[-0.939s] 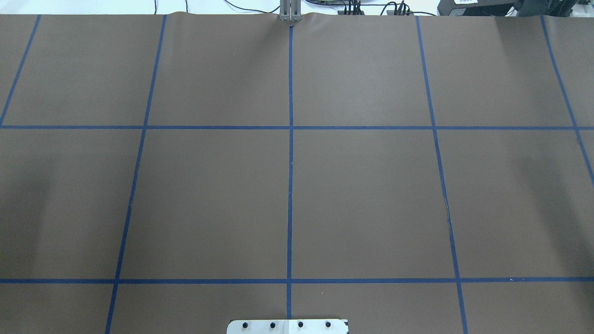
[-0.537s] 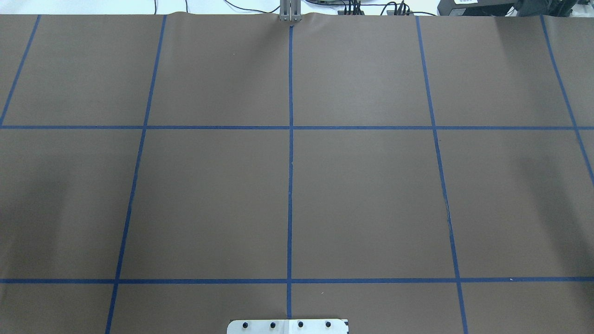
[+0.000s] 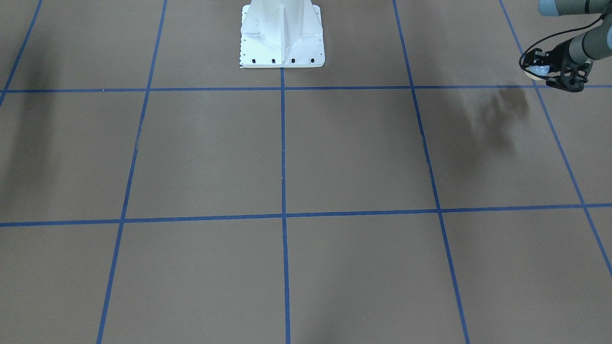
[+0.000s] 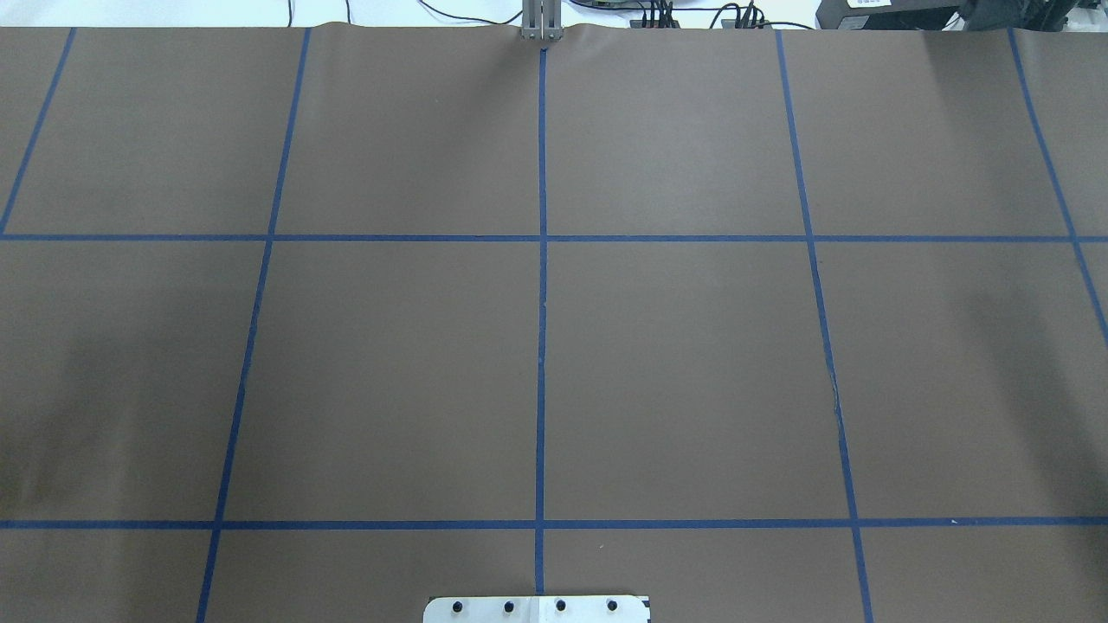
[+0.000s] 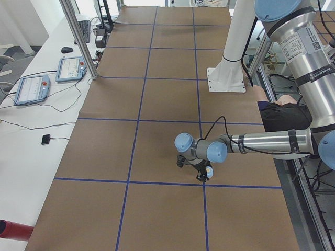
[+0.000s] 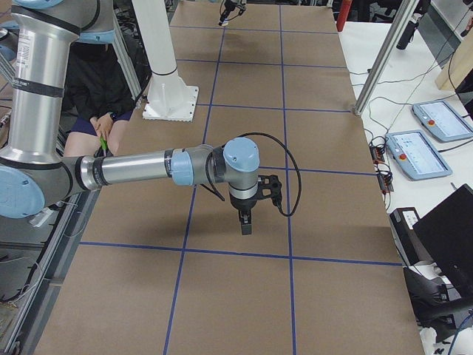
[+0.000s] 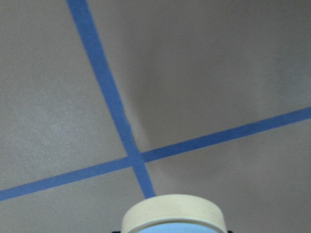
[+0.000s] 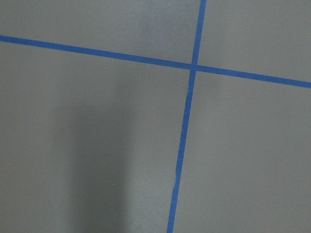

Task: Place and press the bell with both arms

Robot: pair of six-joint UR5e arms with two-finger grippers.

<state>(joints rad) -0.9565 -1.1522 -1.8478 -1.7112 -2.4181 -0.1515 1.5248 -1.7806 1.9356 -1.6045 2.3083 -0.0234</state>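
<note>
left gripper (image 3: pixel 542 71) clamps smooth light-blue dome bell (image 3: pixel 536 70), axis along the gripper, cream base ring (image 7: pixel 172 211) outward, we can't read right gripper (image 6: pixel 245 224)

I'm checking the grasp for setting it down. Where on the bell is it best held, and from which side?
Probably across the light-blue dome of the bell, from above, as the left gripper has it: the cream base ring faces the table, free to land flat.

Matt brown paper-like table cover (image 4: pixel 692 346) crossed by smooth blue tape lines (image 4: pixel 542 260) — the arms (image 6: pixel 133 168) are satin grey metal with glossy light-blue caps (image 6: pixel 241 154), the bell (image 7: pixel 173 212) smooth, cream-rimmed plastic.
</note>
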